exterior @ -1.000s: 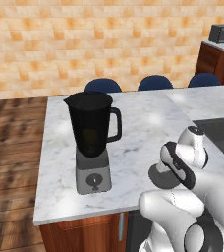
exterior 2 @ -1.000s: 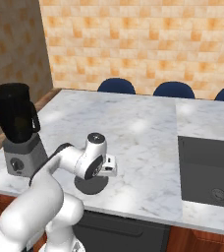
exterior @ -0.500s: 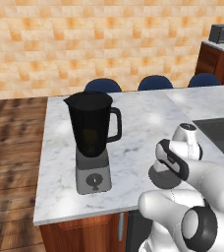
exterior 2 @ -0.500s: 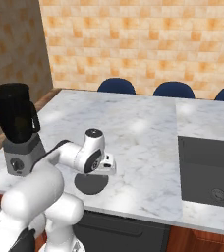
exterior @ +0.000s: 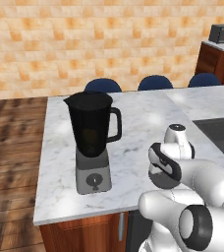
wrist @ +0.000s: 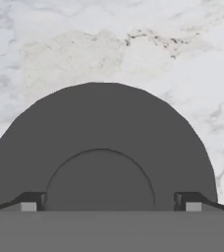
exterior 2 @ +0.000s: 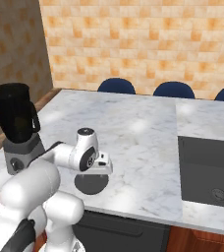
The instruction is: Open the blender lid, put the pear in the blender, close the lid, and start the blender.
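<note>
Claw (wrist: 107, 201) sits low over the blender lid (wrist: 104, 147), fingertips (wrist: 33, 201) spread either side of the lid's raised centre knob, just off it; whether they touch it I can't tell. Lid lies flat on the marble worktop (exterior 2: 133, 128), its near edge cut off in hand view and partly covered by the wrist in right base view (exterior 2: 91, 183). Arm folded low, hand pointing down. Blender (exterior: 92, 140) stands well apart near the worktop's left edge, jar rim uncovered; dark jar hides any contents.
</note>
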Robot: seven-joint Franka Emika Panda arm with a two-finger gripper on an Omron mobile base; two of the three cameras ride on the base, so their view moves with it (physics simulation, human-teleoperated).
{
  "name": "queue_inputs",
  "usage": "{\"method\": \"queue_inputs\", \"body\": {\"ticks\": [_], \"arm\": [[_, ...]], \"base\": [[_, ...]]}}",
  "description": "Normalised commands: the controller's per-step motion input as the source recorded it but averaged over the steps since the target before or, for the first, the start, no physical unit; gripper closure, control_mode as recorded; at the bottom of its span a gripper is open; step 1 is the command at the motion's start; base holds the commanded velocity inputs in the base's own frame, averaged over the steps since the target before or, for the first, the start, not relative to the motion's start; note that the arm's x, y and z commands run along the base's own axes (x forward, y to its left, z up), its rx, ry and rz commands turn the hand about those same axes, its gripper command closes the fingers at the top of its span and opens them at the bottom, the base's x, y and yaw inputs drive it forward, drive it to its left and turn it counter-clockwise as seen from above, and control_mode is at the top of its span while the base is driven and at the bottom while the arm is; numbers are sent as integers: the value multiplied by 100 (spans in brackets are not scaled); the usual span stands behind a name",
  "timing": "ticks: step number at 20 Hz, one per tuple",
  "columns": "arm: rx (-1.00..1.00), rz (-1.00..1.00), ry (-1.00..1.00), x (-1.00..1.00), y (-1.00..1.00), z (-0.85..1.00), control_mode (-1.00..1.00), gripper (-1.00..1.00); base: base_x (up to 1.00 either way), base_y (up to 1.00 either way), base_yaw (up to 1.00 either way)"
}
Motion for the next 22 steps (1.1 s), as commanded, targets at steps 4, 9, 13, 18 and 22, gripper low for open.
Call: {"method": "queue_inputs", "body": {"ticks": [4, 9, 13, 18, 22], "arm": [[-5, 0, 9, 27, 0, -47, -100, -100], [0, 0, 4, -5, 0, -59, -100, -100], [0, 0, 0, -28, 0, -21, -100, -100], [0, 0, 0, -9, 3, -34, -100, -100], [0, 0, 0, -12, 6, -48, -100, -100]], "base": [[0, 0, 0], [0, 0, 0], [0, 0, 0], [0, 0, 0], [0, 0, 0]]}}
